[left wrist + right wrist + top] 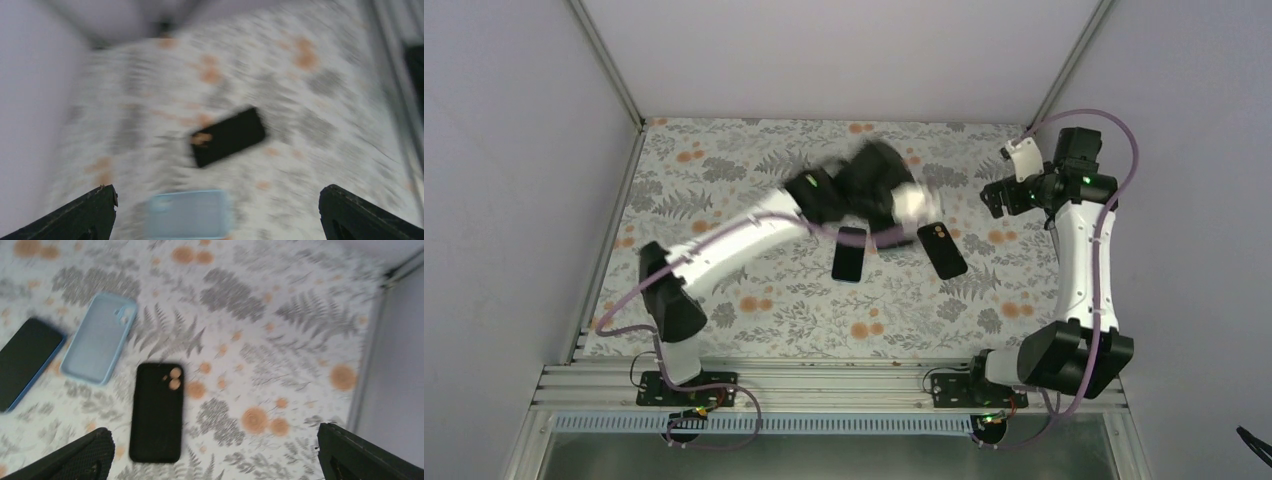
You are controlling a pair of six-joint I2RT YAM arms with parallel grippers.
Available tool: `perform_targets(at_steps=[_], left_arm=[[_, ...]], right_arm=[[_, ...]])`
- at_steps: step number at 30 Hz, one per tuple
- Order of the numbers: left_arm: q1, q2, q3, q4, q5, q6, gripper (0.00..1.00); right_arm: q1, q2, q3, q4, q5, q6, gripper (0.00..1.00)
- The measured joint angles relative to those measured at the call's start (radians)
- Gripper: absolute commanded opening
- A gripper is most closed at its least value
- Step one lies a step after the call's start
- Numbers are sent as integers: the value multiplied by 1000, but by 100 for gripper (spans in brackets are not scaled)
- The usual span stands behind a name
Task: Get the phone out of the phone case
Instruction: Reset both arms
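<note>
- A metal rail (824,385) runs along the bottom of the overhead view, with both arm bases bolted to it. Beyond it lies a cloth (724,190) printed with grey ferns and orange flowers, closed in by plain pale walls (824,50).
- The left arm (734,235) reaches from lower left to the frame's centre, its wrist lost in blur. The left gripper (218,192) is spread wide, holding nothing.
- The right arm (1079,260) rises along the right edge and folds over at the top. The right gripper (215,430) is likewise splayed and empty.
- The phone case (98,339) lies at upper left of the right wrist view — hollow side up, nothing in it. In the left wrist view it is a blurred pale-blue patch at bottom centre, touching neither finger.
- The phone (25,362) lies just left of it, dark screen up, blue edge showing, not touching.
- A black case (156,412) with two round holes sits at lower centre — near the shell, apart from it.
</note>
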State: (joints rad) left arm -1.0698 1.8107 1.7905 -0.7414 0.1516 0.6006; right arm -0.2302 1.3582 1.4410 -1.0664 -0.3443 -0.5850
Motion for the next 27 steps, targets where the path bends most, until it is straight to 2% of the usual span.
perform_targets(at_steps=[4,6,8,10,15,21,24,27], left_arm=[[319,4,303,-81,126,-93,100],[502,-19,356,-87,151,-136,100],[657,-61,326,-89,173,-172,100],[790,-117,239,-83,189,-204,100],[1078,-272,-94,-22,235,-244,100],[1448,-290,-398,58,335,-246,100],[1534,-287,-536,101,363,-247,100],[1546,-288,-647,146,393,-250,100]], right_arm=[[-10,-41,-15,132,42,100,100],[-22,-55,-40,204,53,151,100],[-31,-63,-71,266,64,187,100],[-41,-74,-108,326,69,216,100],[-63,-118,-203,465,75,281,100],[-78,-92,-266,575,92,338,100],[-80,-51,-293,602,107,354,100],[-80,-27,-327,620,122,367,100]])
